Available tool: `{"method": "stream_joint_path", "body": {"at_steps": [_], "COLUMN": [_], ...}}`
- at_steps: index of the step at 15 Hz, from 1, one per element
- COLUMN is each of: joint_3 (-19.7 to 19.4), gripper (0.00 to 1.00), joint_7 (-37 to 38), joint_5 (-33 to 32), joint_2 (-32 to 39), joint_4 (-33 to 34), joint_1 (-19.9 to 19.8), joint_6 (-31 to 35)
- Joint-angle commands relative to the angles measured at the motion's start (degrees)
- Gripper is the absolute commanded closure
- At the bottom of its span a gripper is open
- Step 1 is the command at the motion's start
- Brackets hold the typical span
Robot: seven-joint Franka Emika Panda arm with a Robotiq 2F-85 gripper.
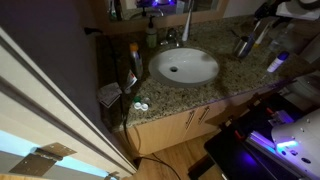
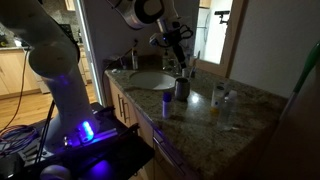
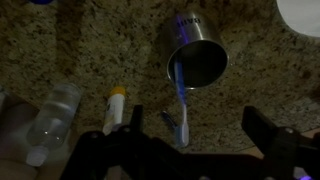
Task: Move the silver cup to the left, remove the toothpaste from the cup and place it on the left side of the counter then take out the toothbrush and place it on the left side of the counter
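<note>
Two risks stand out from here. Your gripper [image 3: 195,140] hangs over the silver cup [image 3: 197,50] with its jaws wide apart and nothing between them. The cup looks light and smooth. If you come down off-centre, one jaw would likely clip the rim and tip the cup or skate it across the counter [image 3: 90,45], spilling what it holds.

The other risk is the toothbrush [image 3: 181,108], which leans out of the cup's mouth toward the gripper. A straight descent could catch the handle and lever the cup over. I'd judge you need to straddle the body lower down, or close in from the side away from the stick.

Watch the neighbours too. A clear bottle [image 3: 50,118] and a small yellow-capped tube [image 3: 115,108] sit near the cup in the wrist view, and a careless slide could knock them.

As for looks, the cup is a small dull-grey metal tumbler. In an exterior view the cup [image 2: 181,87] stands upright on the speckled granite, just beside the white basin [image 2: 150,80] and directly beneath the arm. The toothbrush is a thin pale stick, tinted blue by the light. You can't pick out the toothpaste for certain in these views, because the cup's contents are too dim and small to tell apart.
</note>
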Motion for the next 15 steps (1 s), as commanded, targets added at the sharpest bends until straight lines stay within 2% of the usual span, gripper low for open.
{"method": "stream_joint_path", "body": {"at_steps": [1, 4, 5, 9, 10, 15], "joint_3": [1.8, 2.2, 1.8, 1.9, 2.8, 3.6], "gripper": [0.00, 0.00, 0.00, 0.00, 0.00, 0.00], "joint_7": [1.3, 1.5, -0.3, -0.2, 1.4, 3.1], "joint_5": [-1.4, -0.1, 0.8, 0.9, -0.9, -2.6], "joint_2": [4.4, 7.5, 5.3, 5.7, 6.9, 10.5], "joint_4": [-1.6, -1.5, -1.3, -1.2, -1.0, -1.1], "joint_1": [-3.7, -4.6, -3.6, -3.7, -5.0, -6.6], "joint_6": [9.0, 11.7, 9.2, 9.4, 10.7, 16.6]}}
